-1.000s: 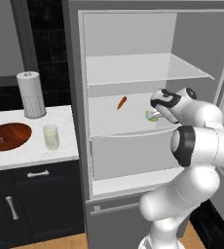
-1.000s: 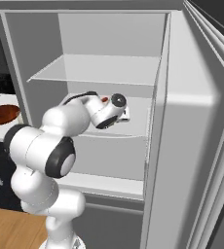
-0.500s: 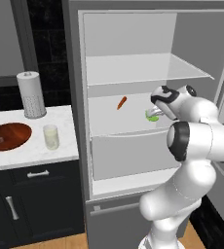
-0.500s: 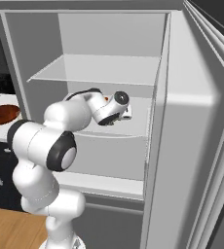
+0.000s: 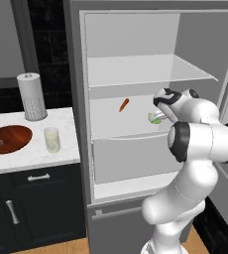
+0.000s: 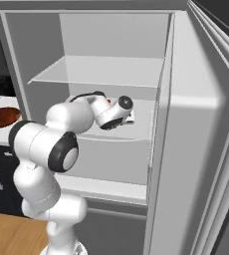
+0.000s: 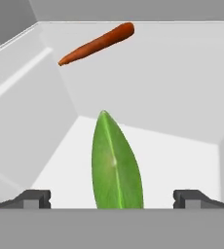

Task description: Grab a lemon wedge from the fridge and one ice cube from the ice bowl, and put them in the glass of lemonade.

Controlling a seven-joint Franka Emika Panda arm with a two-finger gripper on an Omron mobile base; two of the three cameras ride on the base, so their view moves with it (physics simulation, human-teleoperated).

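We have the arm reaching into the open fridge (image 5: 81, 74) at middle-shelf level, gripper (image 7: 111, 197) fully spread and holding nothing. In the hand view the lemon wedge (image 7: 116, 163) sits on the white shelf floor, centred between the two fingertips (image 7: 33, 198), neither tip touching it that we can see. Its long axis runs straight along the gripper's line of sight: pointed tip away from the hand toward the fridge's back wall, wider end toward the camera and cut off by the bottom of the view. A pale ridge line runs down its length. From the left base view the wedge (image 5: 154, 118) shows as a small green-yellow patch right at the hand, on the right part of the middle shelf. The orange-red stick (image 7: 97, 44) lies further back and left, tilted, well apart from the wedge. Out on the counter (image 5: 61, 154) the glass of lemonade (image 5: 51, 139) stands upright just right of the ice bowl (image 5: 8, 139), with the paper-towel roll (image 5: 31, 96) behind them.
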